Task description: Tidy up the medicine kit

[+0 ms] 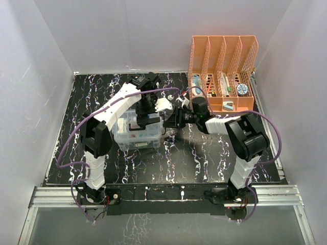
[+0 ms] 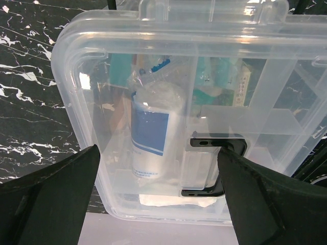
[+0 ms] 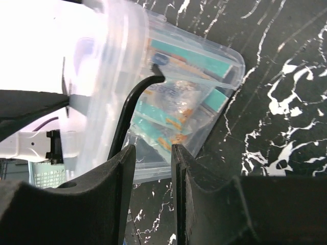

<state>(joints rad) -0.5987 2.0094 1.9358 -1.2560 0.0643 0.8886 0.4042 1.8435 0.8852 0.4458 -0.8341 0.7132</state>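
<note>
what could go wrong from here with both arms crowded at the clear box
1. The right tool, its fingers close together, sits near the side wall of the medicine kit box. A nudge could slide the box across the table.
2. The left tool hangs open over the box, one finger by a black clip. Closing might snag it.
3. Both arms meet at the box in the top view, so they could collide.

A clear medicine kit (image 1: 137, 133) sits on the black marbled desk (image 1: 204, 158), left of its middle. The left gripper (image 1: 144, 117) hangs over the kit's far half; the right gripper (image 1: 170, 121) is at its right wall. An orange file rack (image 1: 222, 61) stands in the far right corner
</note>
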